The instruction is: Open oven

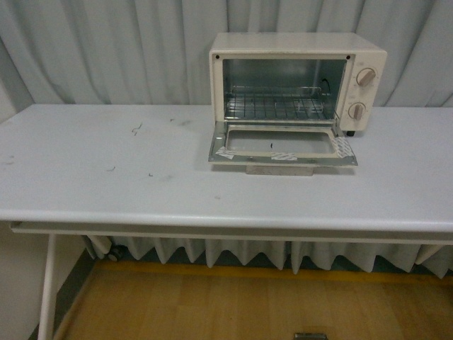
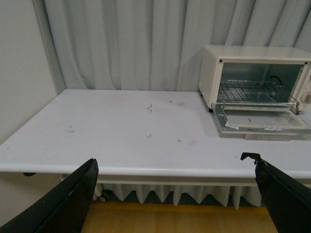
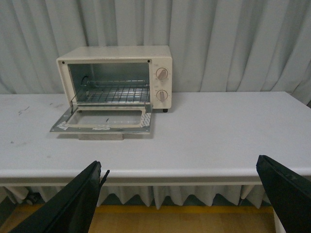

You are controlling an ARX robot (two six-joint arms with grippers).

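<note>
Oven (image 1: 297,81) at back of white table (image 1: 106,177), near curtain (image 1: 106,49), door (image 1: 282,147) lowered flat, wire rack (image 1: 276,106) visible inside. Left gripper (image 2: 175,189) and right gripper (image 3: 184,194) spread wide, holding nothing, well apart from oven.

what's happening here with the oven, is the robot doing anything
Nothing is being handled right now. The oven sits on the white table with its door already dropped fully open, wire rack showing inside. The left end effector and right end effector both hang open off the table's front edge, well clear of the oven and holding nothing.
</note>
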